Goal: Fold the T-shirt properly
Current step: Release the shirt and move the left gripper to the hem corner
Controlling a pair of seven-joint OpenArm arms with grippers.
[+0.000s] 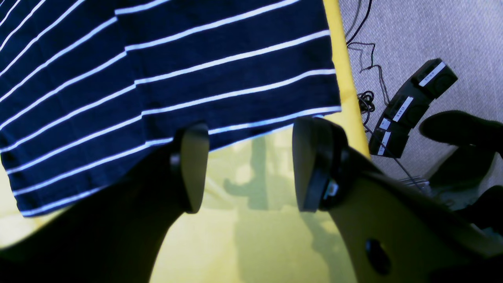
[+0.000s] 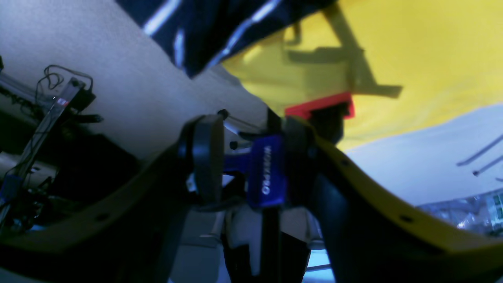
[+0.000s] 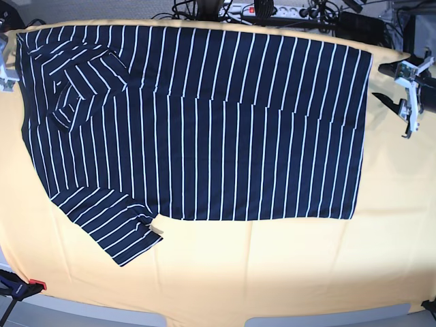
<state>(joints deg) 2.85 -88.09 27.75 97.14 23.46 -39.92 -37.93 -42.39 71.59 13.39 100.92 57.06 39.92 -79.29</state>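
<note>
The T-shirt (image 3: 204, 129), dark navy with thin white stripes, lies flat on the yellow table (image 3: 272, 272). Its far part is folded over onto the body, and one sleeve (image 3: 112, 228) sticks out at the near left. My left gripper (image 3: 379, 83) hovers just off the shirt's right edge. In the left wrist view its jaws (image 1: 251, 169) stand open with nothing between them, just short of the T-shirt (image 1: 157, 78). My right gripper (image 2: 251, 157) is open too and holds nothing. A corner of the T-shirt (image 2: 204, 31) hangs beyond it at the table's edge.
Power strips and cables (image 1: 408, 106) lie on the floor past the table's side. More cables and a power strip (image 3: 272, 10) crowd the back edge. A blue clamp (image 2: 267, 169) with a red tip grips the table cover.
</note>
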